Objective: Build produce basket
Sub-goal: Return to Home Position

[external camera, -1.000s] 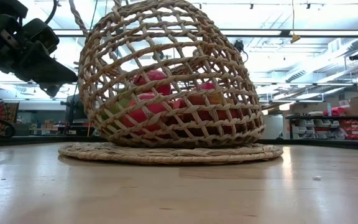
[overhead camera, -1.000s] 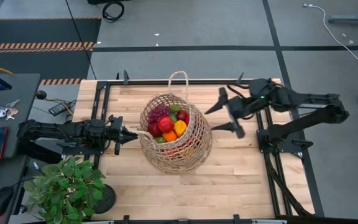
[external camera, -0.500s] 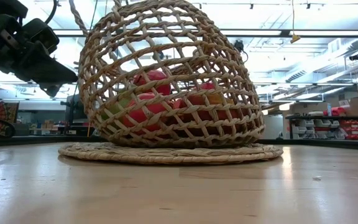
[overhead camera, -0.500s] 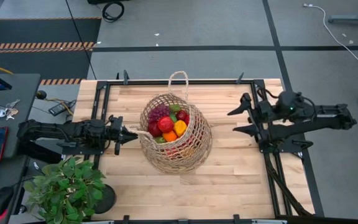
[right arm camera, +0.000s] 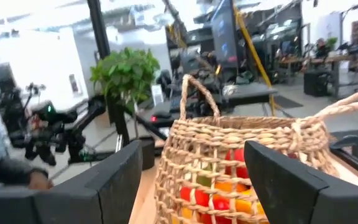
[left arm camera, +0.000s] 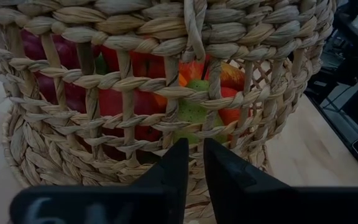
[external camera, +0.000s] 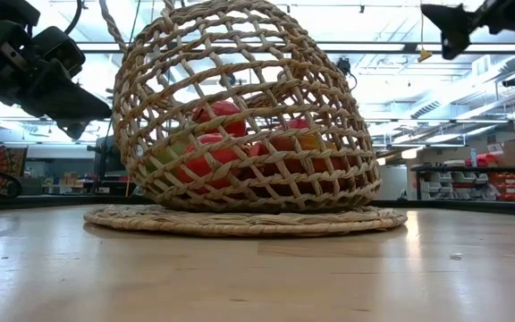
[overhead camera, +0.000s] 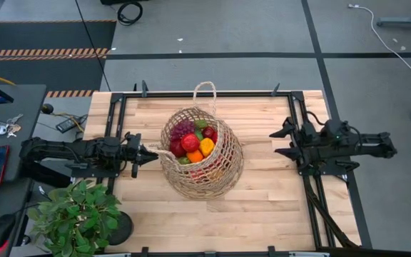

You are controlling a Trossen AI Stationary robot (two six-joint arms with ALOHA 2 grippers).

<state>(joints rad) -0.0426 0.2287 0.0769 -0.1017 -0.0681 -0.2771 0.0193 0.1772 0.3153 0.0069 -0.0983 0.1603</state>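
The tan wicker basket (overhead camera: 200, 155) stands tipped in the middle of the table on a round woven base (external camera: 240, 219), its mouth up and toward the left. The produce (overhead camera: 193, 142) lies inside: purple grapes (overhead camera: 181, 130), red fruits, a yellow pepper (overhead camera: 207, 146) and green pieces. One loop handle (overhead camera: 205, 90) points to the far edge. My left gripper (overhead camera: 150, 152) is nearly shut at the basket's left rim and also shows in the low view (external camera: 77, 105). My right gripper (overhead camera: 284, 141) is open and empty over the table's right side, well clear of the basket. My left gripper is nearly shut on nothing, under the loop handle (overhead camera: 160, 151) at the basket's left rim. The fingers come in level from the table's left. In the left wrist view the two fingers (left arm camera: 178, 167) stand almost together before the basket wall. The basket rests on its base, tilted.
A leafy potted plant (overhead camera: 77, 214) stands at the table's near left corner. Black frame rails (overhead camera: 312, 178) run along the left and right sides. A desk with keys and devices (overhead camera: 2, 128) lies beyond the left edge. Bare wood (overhead camera: 262, 207) lies near and right of the basket.
My right gripper has drawn back from beside the basket toward the table's right edge, staying open and empty. The basket, the produce and my left gripper have kept still.
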